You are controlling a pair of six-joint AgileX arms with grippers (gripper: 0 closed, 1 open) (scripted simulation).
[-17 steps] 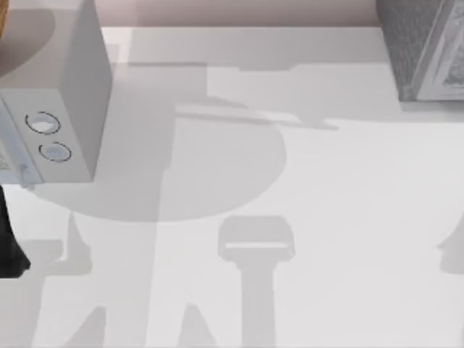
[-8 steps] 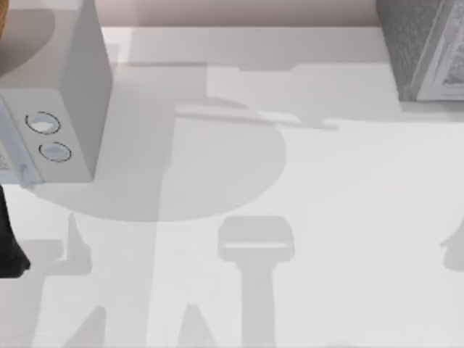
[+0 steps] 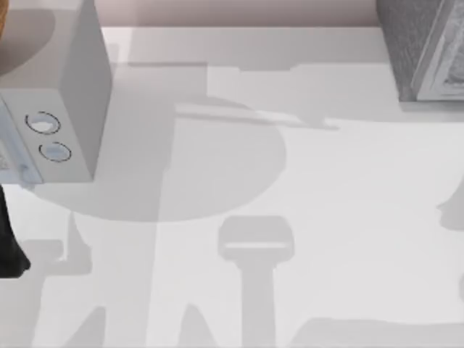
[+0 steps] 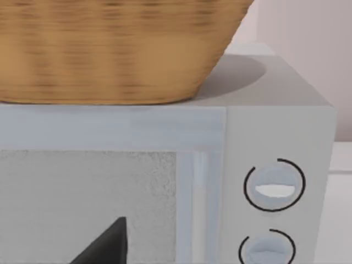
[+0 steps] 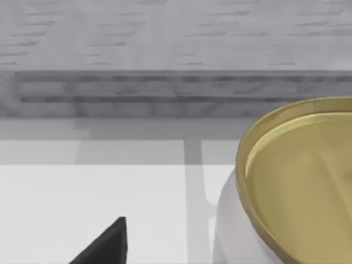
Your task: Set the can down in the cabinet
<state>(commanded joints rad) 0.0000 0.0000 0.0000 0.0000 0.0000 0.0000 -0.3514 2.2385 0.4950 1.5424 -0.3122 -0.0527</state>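
Top view: the cabinet [image 3: 424, 51] stands at the far right corner of the table [image 3: 341, 217]. Take it as your reference for everything else. Well apart from the cabinet, across the table, stands a microwave [image 3: 69, 101] with two round dials [image 3: 42, 123] on its front. A wicker basket [image 4: 115, 49] rests on top of the microwave.

Right wrist view: the can [image 5: 291, 187] sits in front of the cabinet, outside it, with bare table between the two. You see its gold top and rim, and a strip of white side below the rim. The cabinet's grey front has a dark slot running across it. A dark tip of the right gripper [image 5: 107, 245] shows on the near side of the can from the cabinet. You cannot tell whether this gripper is clenched, released or grasping the can, nor whether the can rests on the table.

Left wrist view: the left gripper [image 4: 107, 245] is far from the cabinet and close in front of the microwave door. You cannot tell its state either. In the top view, a dark part of the left arm [image 3: 9, 243] shows on the side of the table away from the cabinet.
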